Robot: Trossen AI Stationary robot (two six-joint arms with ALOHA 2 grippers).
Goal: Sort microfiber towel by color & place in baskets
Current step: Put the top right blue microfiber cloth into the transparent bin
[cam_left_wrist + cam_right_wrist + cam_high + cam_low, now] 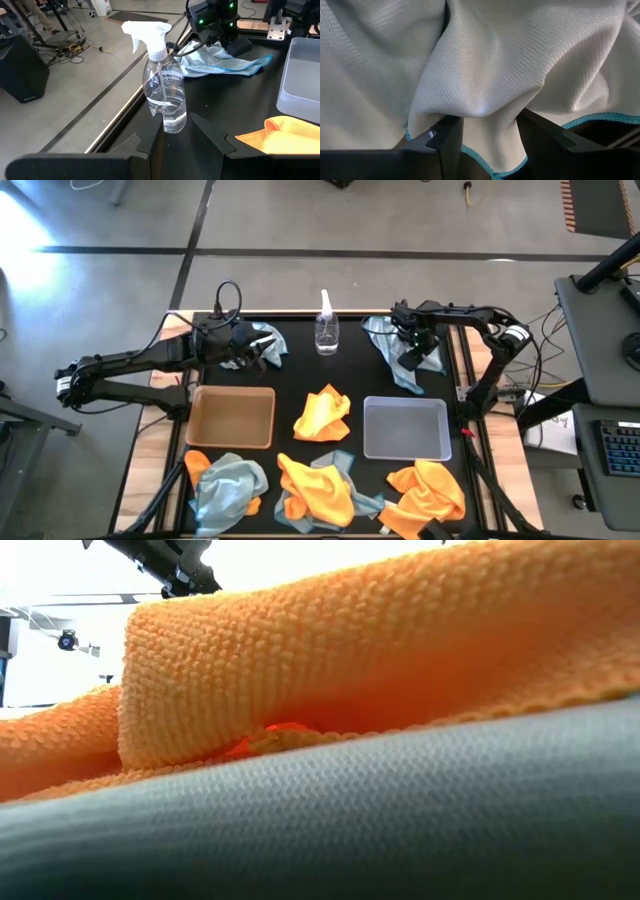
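orange towel [400,670] nearest | cardboard tray [232,417] bare | plastic tray [405,428] bare

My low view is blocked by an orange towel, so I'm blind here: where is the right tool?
Observer: The right tool is at the table's rear right, open, astride a fold of a pale blue-grey towel.
Operator: And the left tool?
Observer: The left tool is at the rear left, beside a second pale blue-grey towel, facing the spray bottle.
Operator: Anything in the baskets?
Observer: Neither the brown tray nor the clear tray holds a towel.
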